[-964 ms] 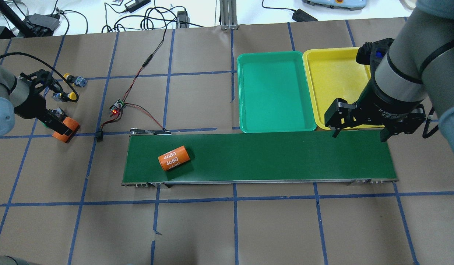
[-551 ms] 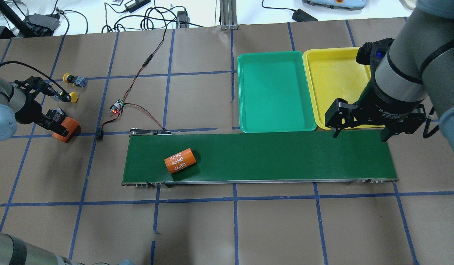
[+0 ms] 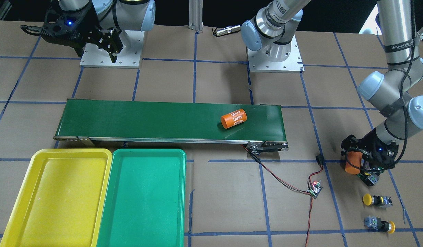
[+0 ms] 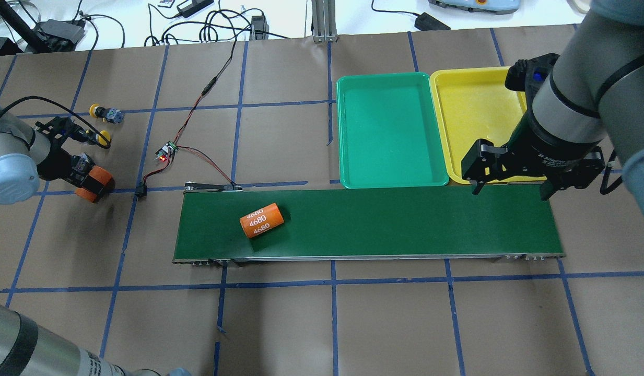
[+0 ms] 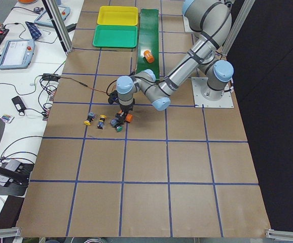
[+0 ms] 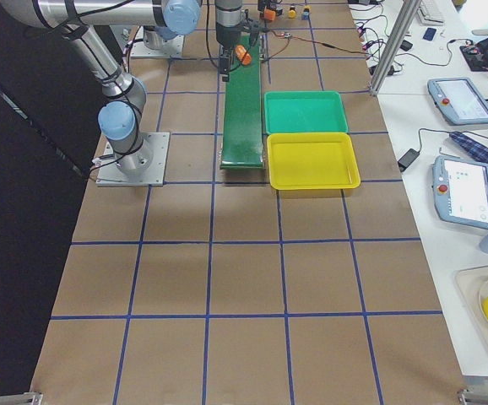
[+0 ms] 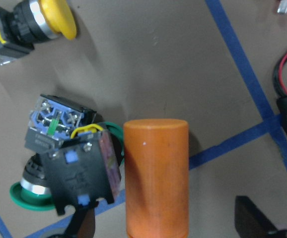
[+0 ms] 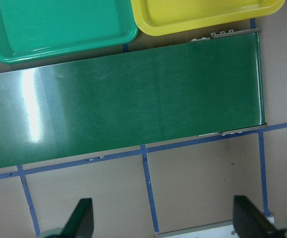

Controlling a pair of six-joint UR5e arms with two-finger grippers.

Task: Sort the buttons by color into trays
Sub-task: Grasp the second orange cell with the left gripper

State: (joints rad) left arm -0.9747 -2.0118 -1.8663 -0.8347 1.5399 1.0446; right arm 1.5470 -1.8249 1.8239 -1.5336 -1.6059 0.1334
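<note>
Two yellow-capped buttons (image 4: 100,112) (image 4: 101,137) lie on the paper at the far left. Two green-capped buttons (image 7: 59,121) (image 7: 81,173) lie side by side against an orange cylinder (image 7: 156,178). My left gripper (image 4: 86,177) stands open over them, its fingers (image 7: 81,223) astride the cylinder and the nearer green button, touching neither. The green tray (image 4: 389,89) and yellow tray (image 4: 473,104) sit side by side behind the belt's right end. My right gripper (image 4: 510,190) hangs open above that end of the belt, holding nothing.
A long dark-green conveyor belt (image 4: 405,219) crosses the middle, carrying a second orange cylinder (image 4: 261,220) marked 4680 near its left end. Red and black wires with a small circuit board (image 4: 165,153) run between the belt's left end and the buttons.
The cylinder on the belt has travelled a little to the right. My left arm has shifted its pose, while its gripper stays over the other orange cylinder. The right arm is still.
</note>
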